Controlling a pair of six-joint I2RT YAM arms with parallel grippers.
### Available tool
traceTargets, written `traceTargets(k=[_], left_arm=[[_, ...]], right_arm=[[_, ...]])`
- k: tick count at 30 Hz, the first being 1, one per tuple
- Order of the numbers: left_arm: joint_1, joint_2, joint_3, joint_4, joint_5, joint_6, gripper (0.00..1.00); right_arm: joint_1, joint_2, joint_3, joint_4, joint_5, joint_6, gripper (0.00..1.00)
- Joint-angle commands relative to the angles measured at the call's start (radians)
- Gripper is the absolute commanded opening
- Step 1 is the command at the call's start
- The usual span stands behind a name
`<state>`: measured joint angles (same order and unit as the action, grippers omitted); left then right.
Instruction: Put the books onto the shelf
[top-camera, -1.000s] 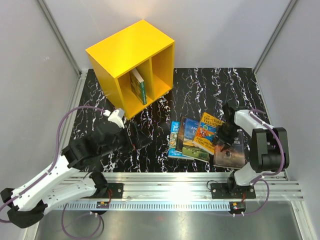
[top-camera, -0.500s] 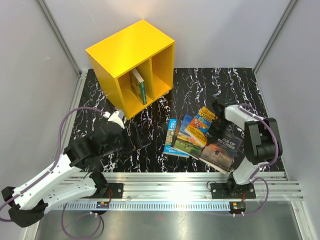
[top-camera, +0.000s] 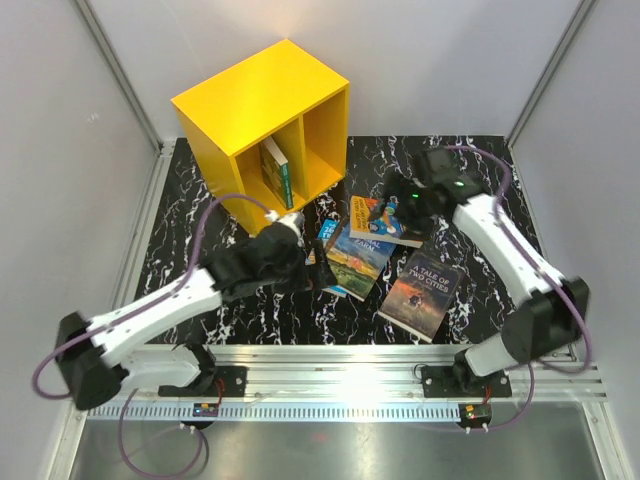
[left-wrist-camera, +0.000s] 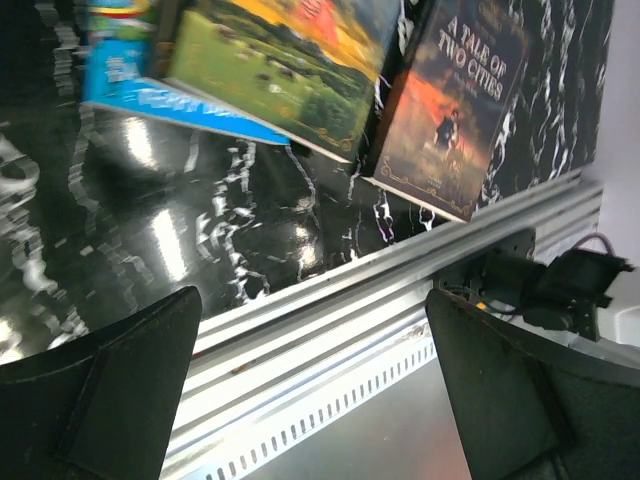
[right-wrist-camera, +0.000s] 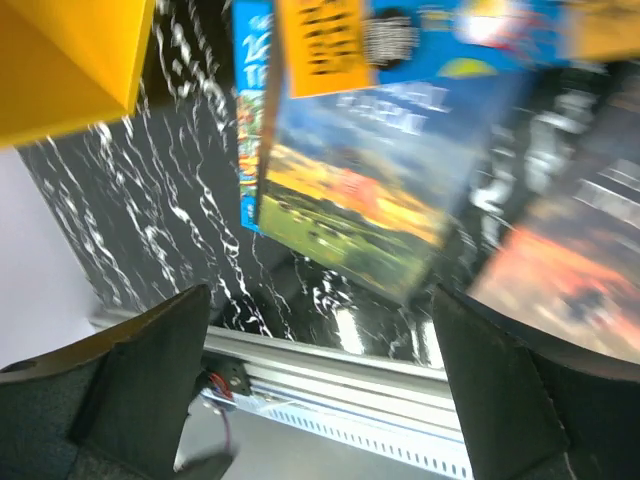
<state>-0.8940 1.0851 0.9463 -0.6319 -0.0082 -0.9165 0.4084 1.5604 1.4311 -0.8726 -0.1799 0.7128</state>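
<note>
The yellow shelf (top-camera: 262, 110) stands at the back left with a few books (top-camera: 277, 172) upright in its left compartment. On the table lie an orange-and-blue book (top-camera: 378, 219), a landscape-cover book (top-camera: 355, 258) over a blue one (top-camera: 328, 232), and the dark "A Tale of Two Cities" (top-camera: 422, 293) apart at the front right. My left gripper (top-camera: 318, 268) is open at the left edge of the pile, holding nothing. My right gripper (top-camera: 395, 210) hangs open above the orange book. The landscape book (left-wrist-camera: 280, 70) and dark book (left-wrist-camera: 455, 100) show in the left wrist view.
The black marbled tabletop (top-camera: 460, 180) ends at an aluminium rail (top-camera: 350, 360) along the near edge. Grey walls close in both sides. A corner of the shelf (right-wrist-camera: 60, 60) is at the top left of the right wrist view, with the landscape book (right-wrist-camera: 350, 200) near the centre.
The right gripper dragged the dark book leftwards, opened and left it, then moved back and left over the orange book. The left arm swung right to the pile. The pile shifted left.
</note>
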Motion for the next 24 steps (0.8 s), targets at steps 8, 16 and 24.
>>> traceTargets(k=[8, 16, 24], left_arm=[[-0.028, 0.493, 0.27, 0.267, 0.303, 0.148, 0.99], [-0.028, 0.8, 0.512, 0.259, 0.372, 0.154, 0.99], [-0.022, 0.961, 0.664, 0.195, 0.396, 0.173, 0.99]], right_arm=[[-0.375, -0.425, -0.449, -0.23, 0.075, 0.122, 0.96], [-0.393, -0.35, -0.635, -0.151, 0.102, 0.21, 0.82], [-0.391, -0.287, -0.698, -0.105, 0.175, 0.197, 0.78]])
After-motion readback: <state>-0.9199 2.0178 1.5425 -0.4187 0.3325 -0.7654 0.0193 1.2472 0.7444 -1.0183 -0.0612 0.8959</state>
